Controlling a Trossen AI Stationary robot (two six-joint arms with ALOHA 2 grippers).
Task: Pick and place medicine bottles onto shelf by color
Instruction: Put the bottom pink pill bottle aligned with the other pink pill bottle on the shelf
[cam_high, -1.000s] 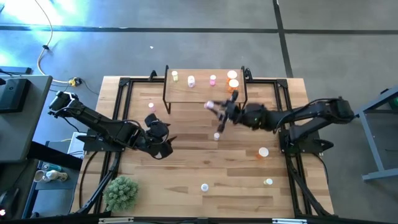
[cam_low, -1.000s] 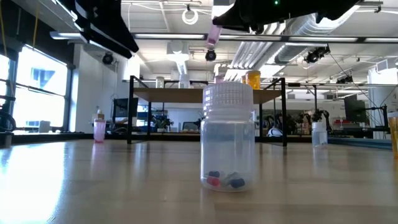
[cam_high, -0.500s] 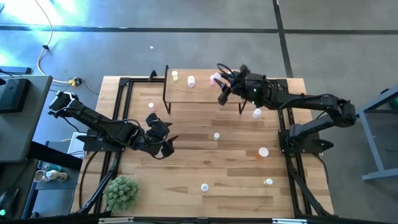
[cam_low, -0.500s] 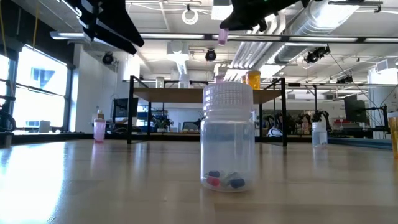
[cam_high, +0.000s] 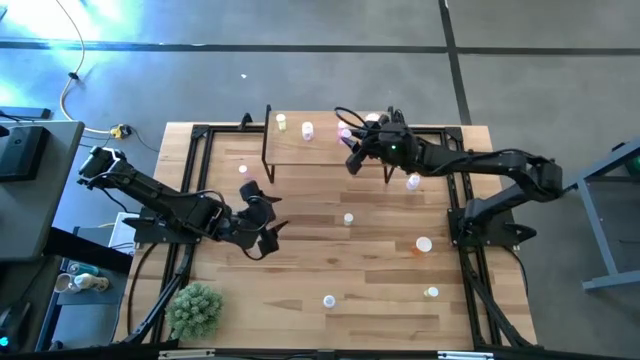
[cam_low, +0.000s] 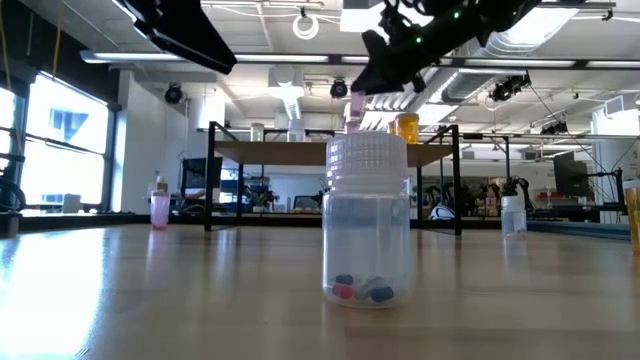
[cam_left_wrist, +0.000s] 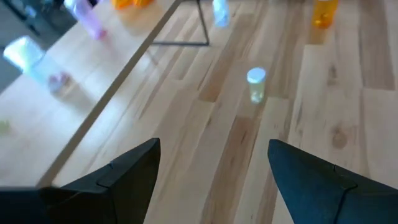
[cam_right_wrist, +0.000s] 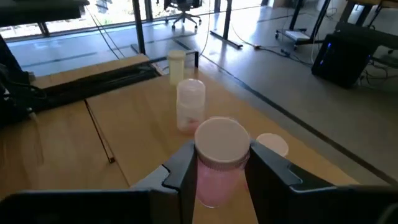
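Here, a pink bottle (cam_right_wrist: 219, 163) is clamped in the right gripper's (cam_high: 352, 137) jaws above the shelf (cam_high: 300, 150) beside another pink one (cam_right_wrist: 190, 106), matched by colour, while the left gripper (cam_high: 262, 222), jaws apart, is held over the tabletop (cam_high: 330, 260).

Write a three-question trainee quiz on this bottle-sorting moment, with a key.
1. True or false: the right gripper is shut on a pink bottle.
2. Over what does that bottle hang? A) the shelf B) the plant C) the floor
3. Fill in: the left gripper is ____ and holds nothing.

Key: 1 true; 2 A; 3 open
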